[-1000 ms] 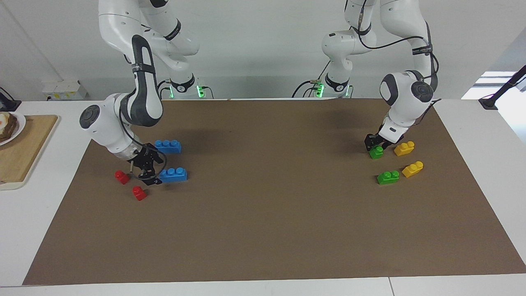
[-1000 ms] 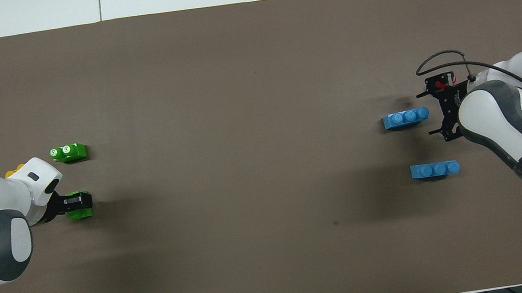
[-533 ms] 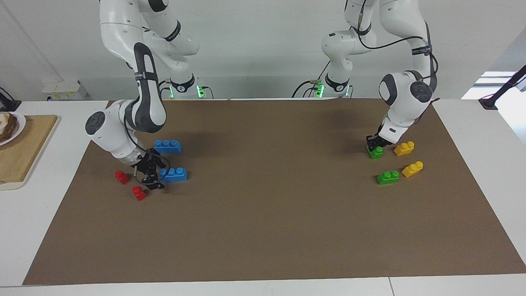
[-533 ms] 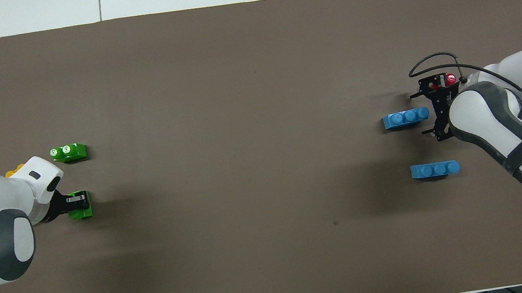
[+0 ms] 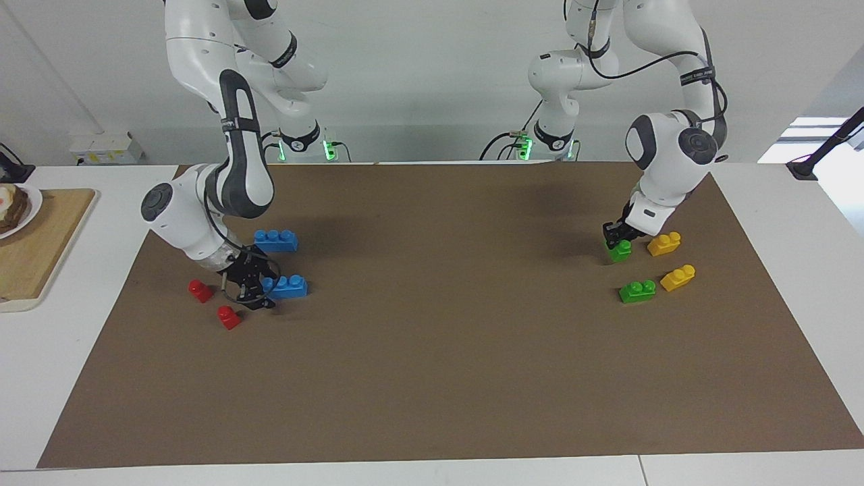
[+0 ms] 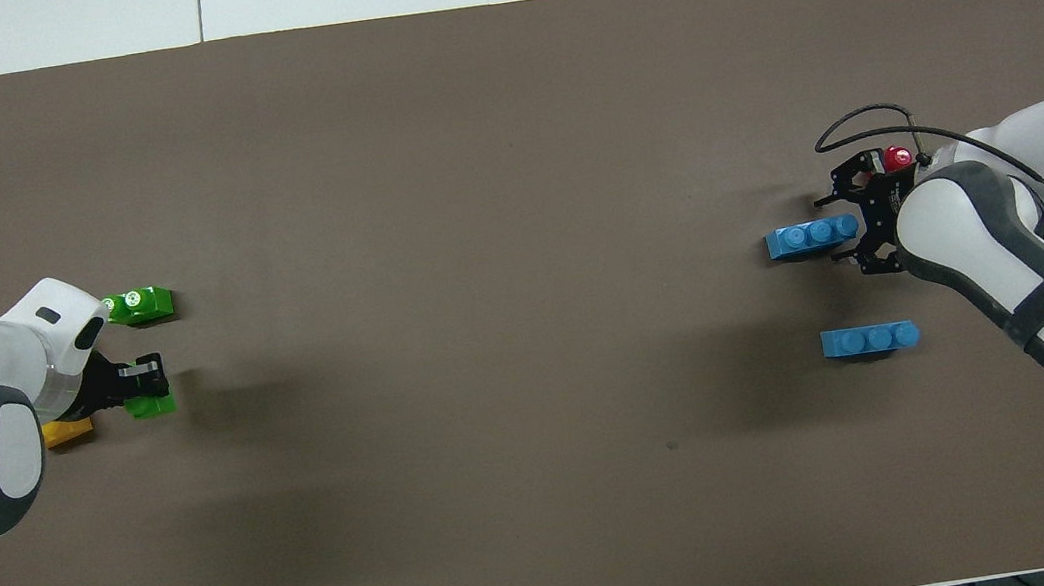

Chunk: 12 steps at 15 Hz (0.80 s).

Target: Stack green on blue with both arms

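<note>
1. Left end effector (image 5: pixel 615 237) is clamped from above on a green brick (image 5: pixel 620 251). Whether the brick has left the mat is unclear.
2. Hard, light, smooth plastic: it will probably neither flex nor crush, but may twist in a loose pinch. Its flat side walls below the studs look the best hold.
3. Just beside this end effector lie two yellow bricks (image 5: pixel 664 244) and a second green brick (image 5: pixel 638 291).
4. Right end effector (image 5: pixel 255 290) sits at one end of a blue brick (image 5: pixel 290 287); it has not yet closed.
5. Red bricks (image 5: pixel 229 316) and another blue brick (image 5: pixel 276 240) lie close by it.
6. Between the two end effectors the brown mat (image 5: pixel 445 324) on the white counter (image 5: pixel 796 223) is flat and bare, with ample room for stacking.
</note>
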Tool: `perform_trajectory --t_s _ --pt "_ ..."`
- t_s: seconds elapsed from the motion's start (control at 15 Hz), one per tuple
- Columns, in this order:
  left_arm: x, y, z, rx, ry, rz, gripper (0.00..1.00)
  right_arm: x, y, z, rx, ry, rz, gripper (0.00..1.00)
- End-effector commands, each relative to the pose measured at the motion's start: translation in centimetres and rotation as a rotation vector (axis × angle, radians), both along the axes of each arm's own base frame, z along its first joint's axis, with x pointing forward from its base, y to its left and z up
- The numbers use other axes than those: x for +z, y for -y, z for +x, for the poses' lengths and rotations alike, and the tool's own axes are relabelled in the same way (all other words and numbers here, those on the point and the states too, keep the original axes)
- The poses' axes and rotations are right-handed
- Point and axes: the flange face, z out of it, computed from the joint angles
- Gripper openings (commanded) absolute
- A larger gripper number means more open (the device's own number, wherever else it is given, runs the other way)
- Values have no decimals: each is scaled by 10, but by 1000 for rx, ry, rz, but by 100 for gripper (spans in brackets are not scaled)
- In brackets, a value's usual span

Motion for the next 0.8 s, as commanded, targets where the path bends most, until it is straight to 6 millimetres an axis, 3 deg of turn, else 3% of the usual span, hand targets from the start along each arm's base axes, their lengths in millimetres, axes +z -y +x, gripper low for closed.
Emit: perform_trajectory --t_s 0.0,0.07,0.27,0.53,0.73 --pt "26 1 12 50 -33 1 0 0 0 1 4 23 17 39" --pt "30 2 12 104 -38 5 0 0 0 1 4 21 18 24" --pt "39 6 13 232 -50 21 0 5 3 4 20 20 28 0" --pt "59 10 13 342 -80 39 0 20 -10 19 6 48 100 0" --pt "70 30 10 420 -60 48 0 48 -65 37 -78 41 123 0"
